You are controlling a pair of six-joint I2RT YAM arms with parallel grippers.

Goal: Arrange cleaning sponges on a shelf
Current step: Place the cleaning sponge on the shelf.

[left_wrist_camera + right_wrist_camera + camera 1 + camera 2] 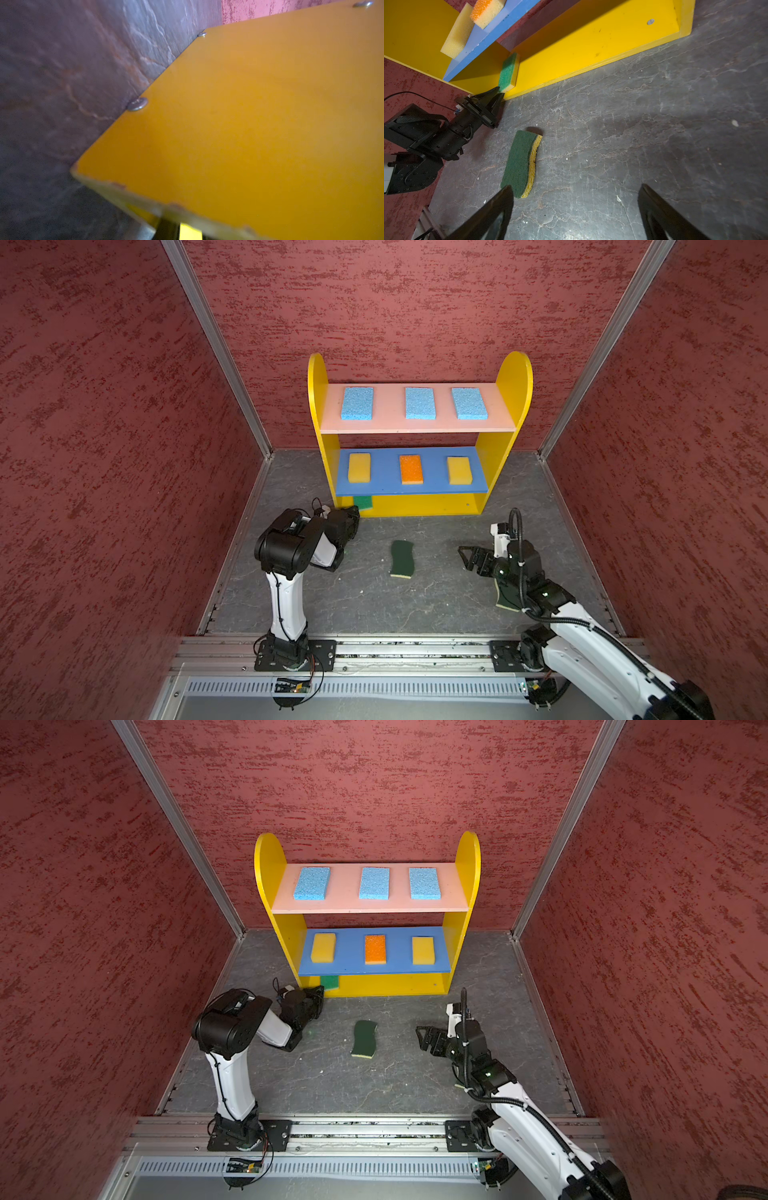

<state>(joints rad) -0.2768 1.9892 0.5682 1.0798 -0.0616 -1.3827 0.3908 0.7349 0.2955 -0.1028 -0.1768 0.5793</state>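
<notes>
The shelf [515,381] stands against the back wall. Three light blue sponges [420,403] lie on its pink top board. Two yellow sponges [359,467] and an orange-topped one [411,469] lie on the blue board. A bright green sponge [508,72] rests at the left end of the yellow base, and my left gripper [499,93] is pinched on its near end. A dark green wavy sponge [402,558] lies flat on the floor. My right gripper [575,191] hovers open just right of it, holding nothing. Another dark green sponge [505,599] lies mostly hidden under the right arm.
The left wrist view shows the shelf's yellow side panel [249,124], the grey floor, a patch of red wall and a strip of yellow foam [190,232]. Red textured walls [104,448] close in three sides. An aluminium rail [415,649] runs along the front.
</notes>
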